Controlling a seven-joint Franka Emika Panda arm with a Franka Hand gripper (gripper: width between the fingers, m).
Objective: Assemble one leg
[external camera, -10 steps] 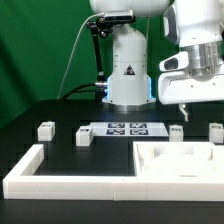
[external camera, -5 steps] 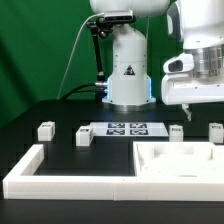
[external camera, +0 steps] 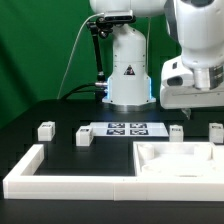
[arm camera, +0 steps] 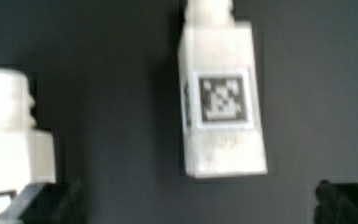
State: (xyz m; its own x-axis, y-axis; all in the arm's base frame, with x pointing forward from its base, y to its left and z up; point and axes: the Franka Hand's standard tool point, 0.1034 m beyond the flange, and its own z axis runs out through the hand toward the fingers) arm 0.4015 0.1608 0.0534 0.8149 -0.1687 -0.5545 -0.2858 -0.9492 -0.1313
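Gripper (external camera: 186, 109) at the exterior view's right, spread open, four legs (external camera: 84, 135) on table (external camera: 60, 152), one marker board (external camera: 125, 128).

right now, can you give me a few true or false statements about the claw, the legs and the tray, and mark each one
1. The claw is shut on a leg. False: it is open and holds nothing.
2. Four legs lie on the table. True.
3. In the exterior view, the marker board lies between two of the legs. True.
4. One leg lies inside the tray-like part. False: all four are outside it, on the table.
5. The wrist view shows a leg with a black-and-white tag facing the camera. True.
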